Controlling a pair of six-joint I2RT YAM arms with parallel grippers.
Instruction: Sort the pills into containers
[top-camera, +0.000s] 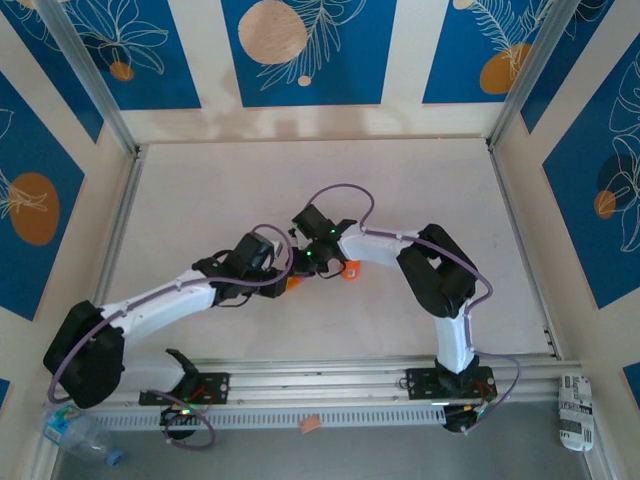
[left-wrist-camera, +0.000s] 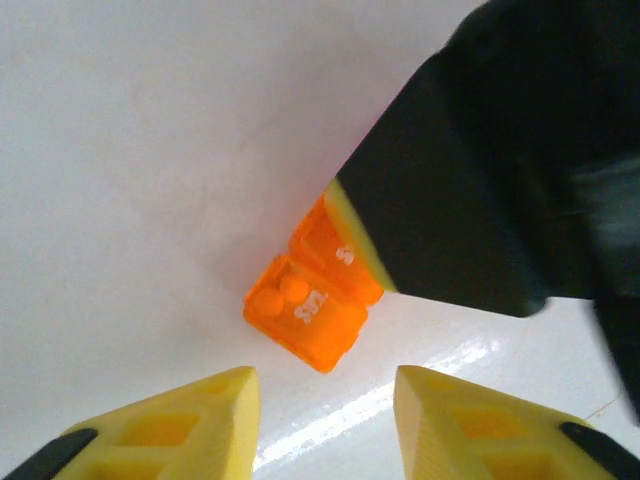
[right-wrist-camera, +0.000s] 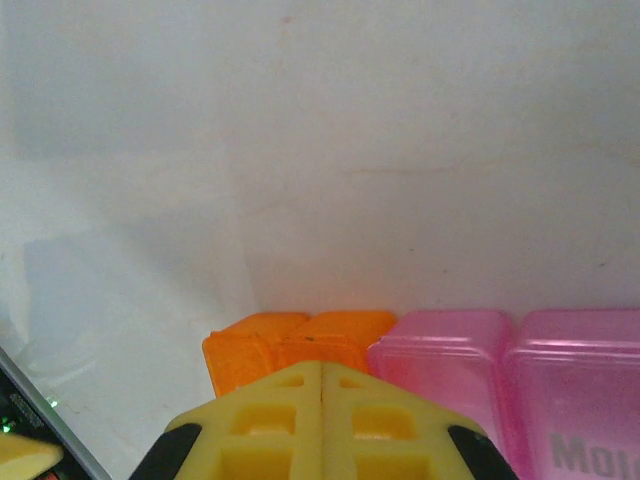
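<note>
Left wrist view has the left gripper (left-wrist-camera: 322, 390) with its yellow fingers spread and nothing between them, hovering just short of the containers (left-wrist-camera: 308, 322) on the white table (left-wrist-camera: 120, 150). The right gripper (left-wrist-camera: 352, 232) comes in from the upper right. Its black body hides most of the strip, and its yellow tip rests on the orange compartment. From the right wrist, that gripper's fingers (right-wrist-camera: 270, 420) are pressed together over the orange cube, with two pink cubes beside it. Overhead, a clear plastic bottle (top-camera: 78, 436) and a crumpled white object (top-camera: 573, 410) lie on the near side of the rail (top-camera: 330, 375), at opposite corners.
</note>
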